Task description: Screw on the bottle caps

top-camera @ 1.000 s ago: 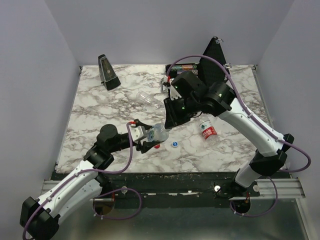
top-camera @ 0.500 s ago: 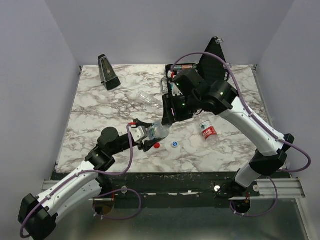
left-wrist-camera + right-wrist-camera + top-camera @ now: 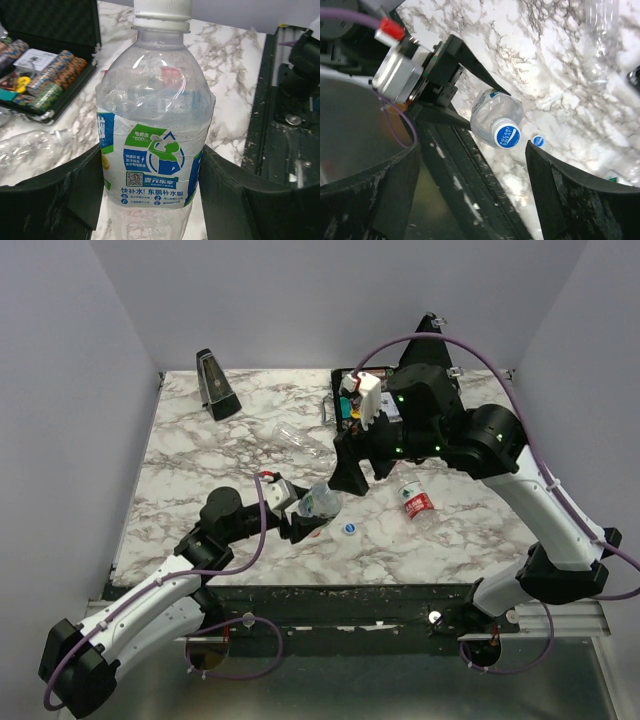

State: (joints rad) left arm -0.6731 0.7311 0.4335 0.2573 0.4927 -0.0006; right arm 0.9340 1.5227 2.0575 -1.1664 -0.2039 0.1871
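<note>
So from where I'm standing, the left end effector (image 3: 308, 515) has its fingers clamped on the sides of a bottle (image 3: 152, 125), the one with the blue, green and white label. It's holding it a bit left of the middle of the overhead view, tipped toward the upper right. That bottle has a blue-and-white cap (image 3: 505, 135) sitting on its neck, though I can't tell how tight it is. The right end effector (image 3: 347, 478) hangs just above and to the right of the bottle's top with its fingers spread wide and nothing between them, looking at a slant down at that cap. On the marble counter (image 3: 200, 470) there's a loose blue cap (image 3: 349, 529) just right of the held bottle, toward the bottom of the frame. A red cap (image 3: 316, 533) peeks out right next to the left fingers. Further right a red-label bottle (image 3: 417, 505) lies on its side, and a clear bottle (image 3: 300, 440) lies on its side up from the middle. The black case (image 3: 45, 75) of chips sits open at the upper right of the overhead view, and a metronome (image 3: 216, 385) stands at the upper left.
</note>
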